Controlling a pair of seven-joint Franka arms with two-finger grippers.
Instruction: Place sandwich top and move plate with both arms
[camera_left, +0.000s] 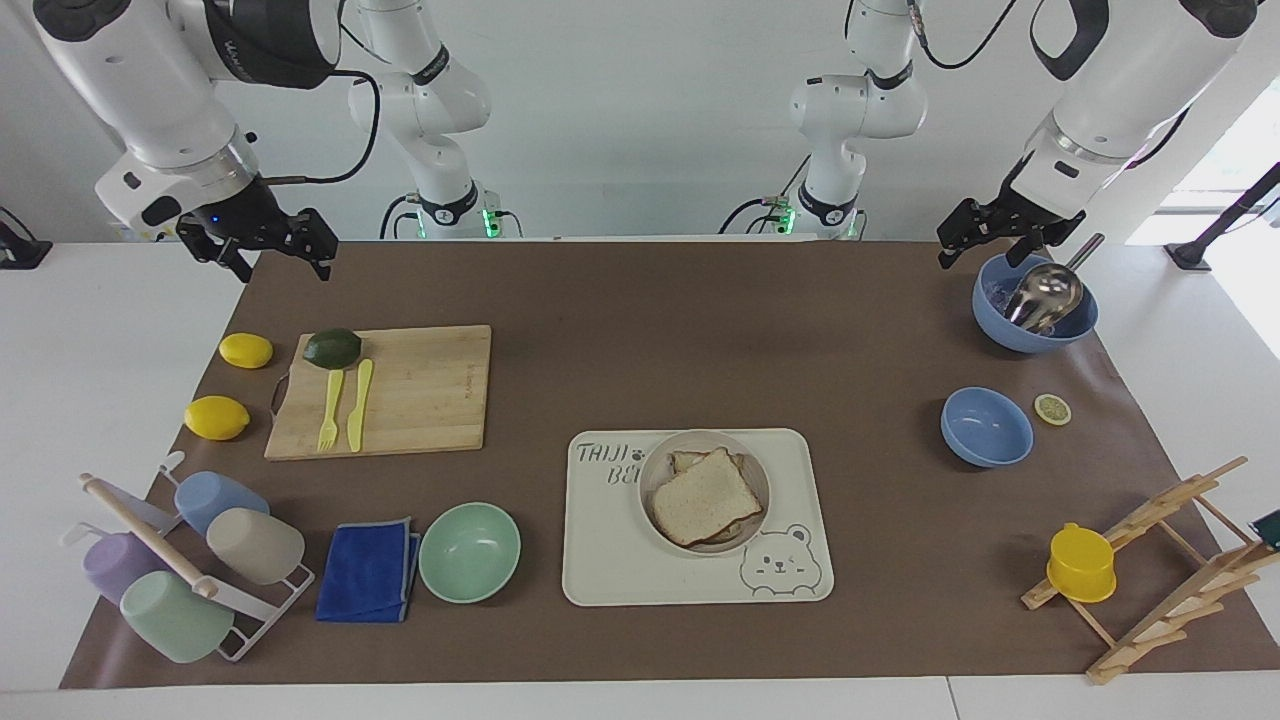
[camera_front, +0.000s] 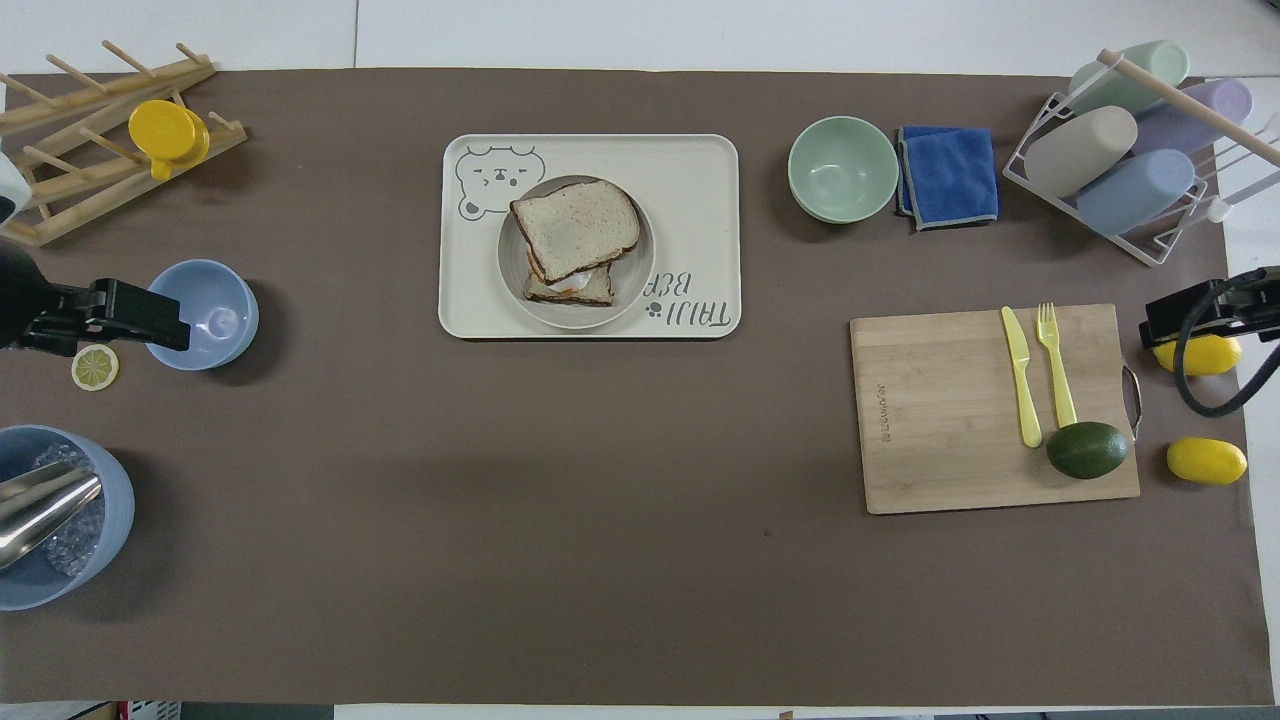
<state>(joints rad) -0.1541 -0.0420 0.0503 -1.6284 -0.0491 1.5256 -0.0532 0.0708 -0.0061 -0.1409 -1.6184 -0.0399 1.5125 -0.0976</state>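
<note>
The brown mat (camera_left: 640, 340) fills nearly the whole frame in the overhead view. The right arm (camera_left: 150, 90) comes down in the upper corner of the facing view at its own end of the table, and the left arm (camera_left: 1110, 90) comes down in the other upper corner. The bear-printed tray (camera_left: 610, 560) lies in the lower middle of the facing view and the upper middle of the overhead view. The plate (camera_left: 655, 470) sits on the tray, touching nothing else. On the plate, the sandwich top (camera_left: 705, 497) lies skewed over a lower slice (camera_left: 688, 461), whose corner peeks out at the upper edge. The right gripper (camera_left: 282, 266) hangs over the mat's upper corner, above the cutting board (camera_left: 420, 390), its fingers spread and empty. The left gripper (camera_left: 988, 250) hangs just beside the small blue bowl (camera_left: 1000, 320), high in the frame, its fingers apart and gripping nothing. Both grippers are well apart from the plate.
</note>
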